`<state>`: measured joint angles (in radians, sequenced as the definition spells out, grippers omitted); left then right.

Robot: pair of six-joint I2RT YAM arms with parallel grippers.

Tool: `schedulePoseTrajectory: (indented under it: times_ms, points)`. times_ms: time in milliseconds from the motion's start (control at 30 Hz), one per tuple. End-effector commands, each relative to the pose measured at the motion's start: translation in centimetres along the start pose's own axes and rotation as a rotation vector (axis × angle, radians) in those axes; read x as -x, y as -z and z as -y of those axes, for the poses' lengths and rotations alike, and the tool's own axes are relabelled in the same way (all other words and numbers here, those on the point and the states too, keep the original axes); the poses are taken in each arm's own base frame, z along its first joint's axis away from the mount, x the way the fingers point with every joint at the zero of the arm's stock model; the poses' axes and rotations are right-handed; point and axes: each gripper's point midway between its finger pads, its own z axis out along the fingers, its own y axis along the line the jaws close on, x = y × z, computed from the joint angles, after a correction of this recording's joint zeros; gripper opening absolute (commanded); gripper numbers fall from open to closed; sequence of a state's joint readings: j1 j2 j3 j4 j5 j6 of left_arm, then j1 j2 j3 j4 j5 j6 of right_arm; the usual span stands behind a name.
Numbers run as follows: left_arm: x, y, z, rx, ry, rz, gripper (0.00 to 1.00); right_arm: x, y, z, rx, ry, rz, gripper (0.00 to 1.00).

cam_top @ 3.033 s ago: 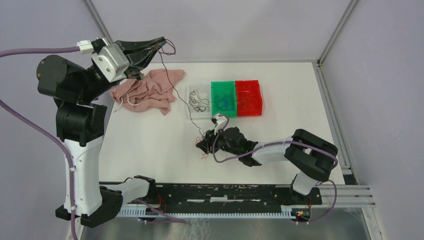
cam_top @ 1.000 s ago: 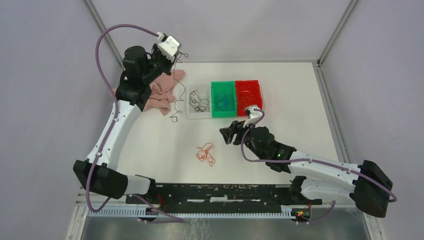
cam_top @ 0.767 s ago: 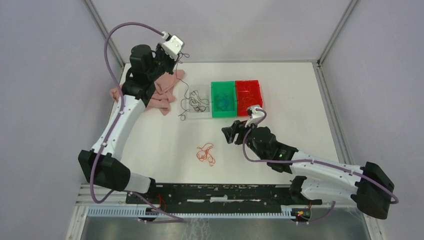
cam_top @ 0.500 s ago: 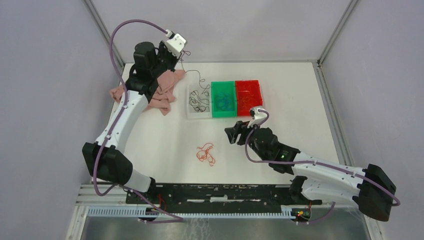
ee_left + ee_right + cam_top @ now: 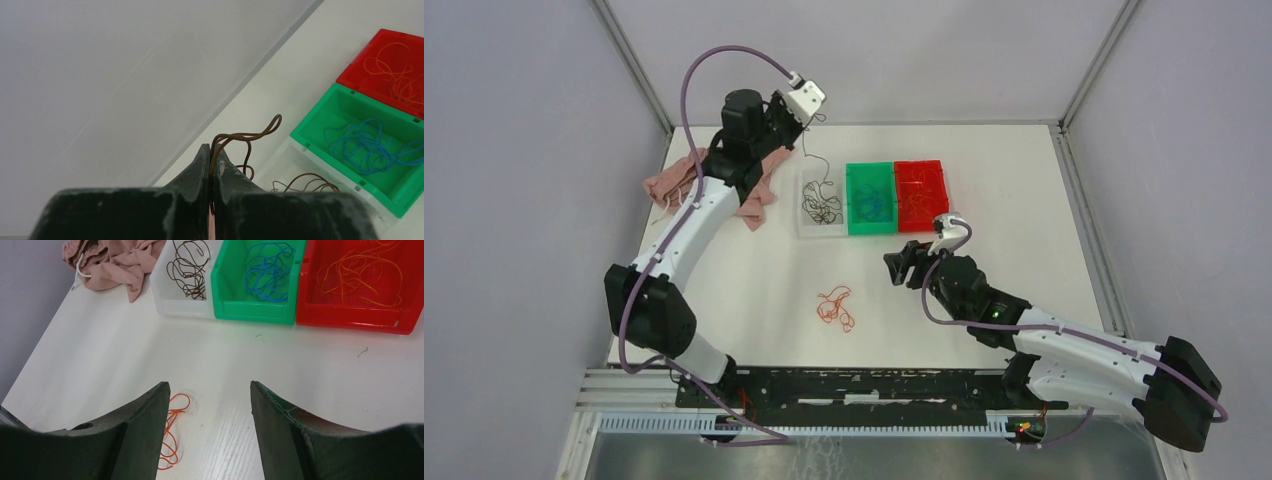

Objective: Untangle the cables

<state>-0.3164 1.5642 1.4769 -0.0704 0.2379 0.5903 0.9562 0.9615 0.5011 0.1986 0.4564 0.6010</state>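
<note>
Top view, left arm: stretched long toward the table's far edge, with the left gripper point(image 5: 802, 122) raised beyond the clear bin point(image 5: 805, 228) and beside the pink cloth point(image 5: 674, 180).
Top view, held wire: a dark brown wire point(image 5: 805, 150) hangs from that gripper down toward the clear bin.
Top view, right arm: lying low across the table, with the right gripper point(image 5: 899, 270) pointing left, near the green bin point(image 5: 870, 166) and red bin point(image 5: 921, 164).
Top view, loose wires: the orange-red wires point(image 5: 835, 308) lie on the bare table, apart from both grippers.
Left wrist view, jaws: pressed together, pinching the dark brown wire point(image 5: 240, 136), which loops out past the tips.
Left wrist view, below: the blue wires point(image 5: 370, 145) sit in the green bin.
Right wrist view, jaws: spread wide with nothing between them.
Right wrist view, wires: the orange-red wires point(image 5: 172, 432) lie just beside the left finger point(image 5: 145, 415). More dark brown, blue and orange wires sit in the clear, green and red bins.
</note>
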Motion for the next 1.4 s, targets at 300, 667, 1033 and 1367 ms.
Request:
schedulePoseTrajectory:
  times_ms: [300, 667, 1033, 1367]
  points:
    - [-7.8, -3.1, 6.8, -0.129, -0.036, -0.211, 0.03, 1.6, 0.3, 1.2, -0.034, -0.025, 0.048, 0.66]
    - [-12.7, -3.6, 3.0, -0.015, -0.142, -0.295, 0.03, 1.4, 0.1, 1.9, -0.049, -0.037, 0.035, 0.66]
    - [-14.6, -2.1, 1.8, -0.008, -0.240, -0.316, 0.03, 1.0, -0.1, 2.3, -0.048, -0.053, 0.029, 0.66]
    - [-13.0, -5.9, 8.4, -0.119, -0.125, -0.280, 0.03, 1.1, 0.3, 3.4, -0.073, -0.056, 0.039, 0.66]
